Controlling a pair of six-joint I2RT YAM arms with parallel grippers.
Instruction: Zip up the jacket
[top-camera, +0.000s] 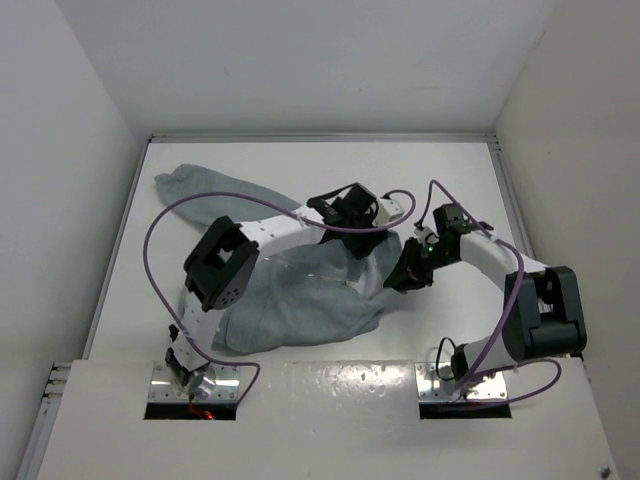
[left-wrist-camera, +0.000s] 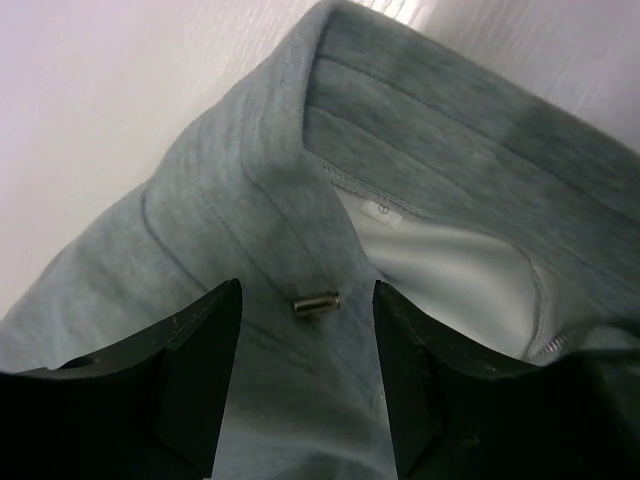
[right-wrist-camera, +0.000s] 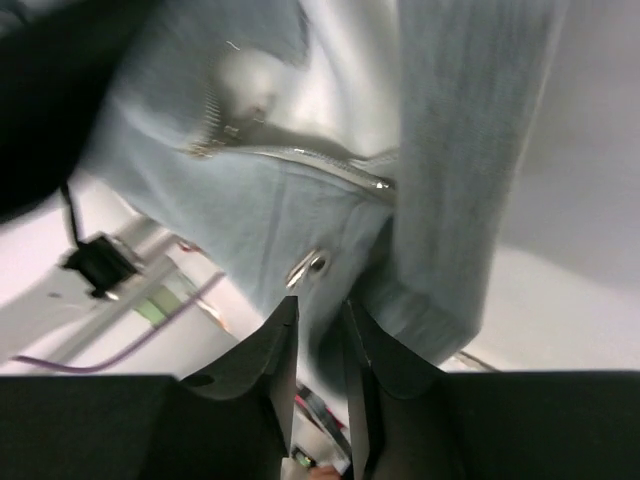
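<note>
Evidently little is done yet. At the jacket's (top-camera: 300, 310) right edge, the right gripper (right-wrist-camera: 320, 303) is pinched narrow on a fold of fabric. Over its far edge the left gripper (left-wrist-camera: 307, 288) hangs wide apart, straddling a small metal piece (left-wrist-camera: 317, 304) without touching it. Pale lining (left-wrist-camera: 440, 260) shows, so the front looks unzipped. The zipper teeth (right-wrist-camera: 300, 158) show plainly only in the right wrist view, and only the overhead view shows the jacket crumpled on the table (top-camera: 300, 165).
</note>
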